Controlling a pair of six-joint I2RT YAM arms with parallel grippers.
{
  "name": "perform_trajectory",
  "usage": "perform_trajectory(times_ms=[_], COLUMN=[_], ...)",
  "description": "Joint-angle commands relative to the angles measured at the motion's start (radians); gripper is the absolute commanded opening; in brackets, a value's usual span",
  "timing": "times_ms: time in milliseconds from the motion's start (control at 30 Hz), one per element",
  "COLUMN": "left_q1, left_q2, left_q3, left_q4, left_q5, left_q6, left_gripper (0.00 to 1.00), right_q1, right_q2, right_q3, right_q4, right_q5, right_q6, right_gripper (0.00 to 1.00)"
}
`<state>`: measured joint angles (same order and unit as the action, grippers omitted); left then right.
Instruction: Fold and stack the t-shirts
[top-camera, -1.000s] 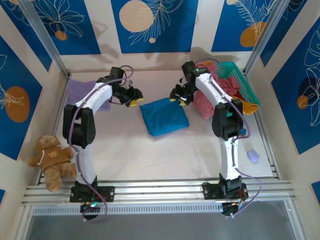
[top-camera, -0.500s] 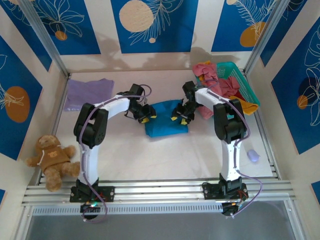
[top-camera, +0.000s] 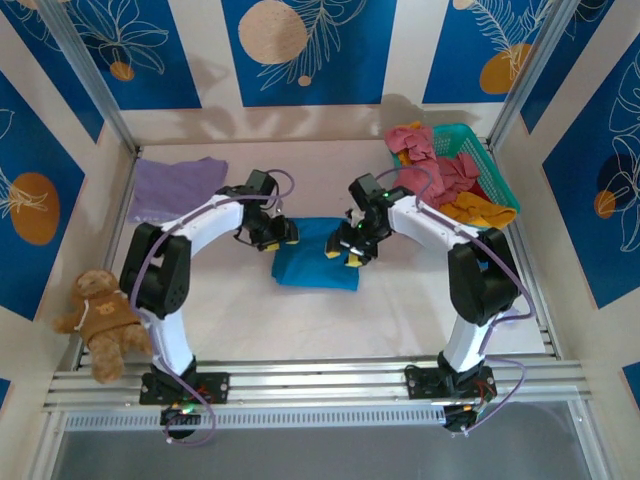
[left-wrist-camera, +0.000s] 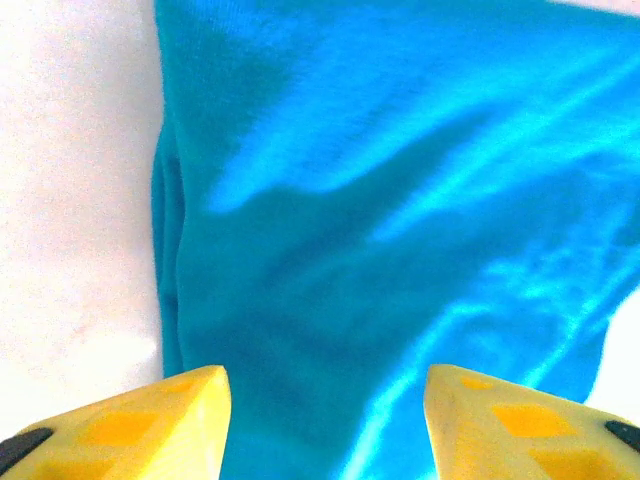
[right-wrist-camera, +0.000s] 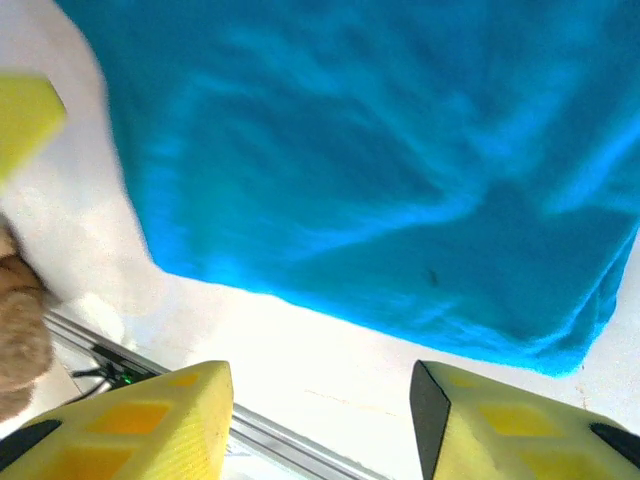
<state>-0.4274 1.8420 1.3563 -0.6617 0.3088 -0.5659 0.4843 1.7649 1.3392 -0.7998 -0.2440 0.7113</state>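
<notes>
the folded teal-blue cloth t-shirt (top-camera: 316, 260) lies centred on the white counter (top-camera: 300, 325), with the left fingers (left-wrist-camera: 150, 420) and right fingers (right-wrist-camera: 140, 420) both spread, empty, poised over its left and right ends, probably to pinch and lift it for stacking.
</notes>
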Motion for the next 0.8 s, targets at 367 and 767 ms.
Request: perform_trajectory(times_ms=[367,767], left_q1=[0.006,-0.002], left_q2=[-0.128,-0.055], left_q3=[-0.046,-0.03], left_q4=[-0.095,-0.112], left_q5=[-0.04,-0.1], left_q6=[0.006,0.107], left_gripper=[0.57,0.66], right_q1=[-0.159,-0.148], right_q2=[0.293,0.201], right_q3=[0.249,0.344], right_q4=[0.124,-0.03], right_q5=[-0.01,0.0], right_q6=[-0.047,-0.122], right_gripper=[0.52,0.53])
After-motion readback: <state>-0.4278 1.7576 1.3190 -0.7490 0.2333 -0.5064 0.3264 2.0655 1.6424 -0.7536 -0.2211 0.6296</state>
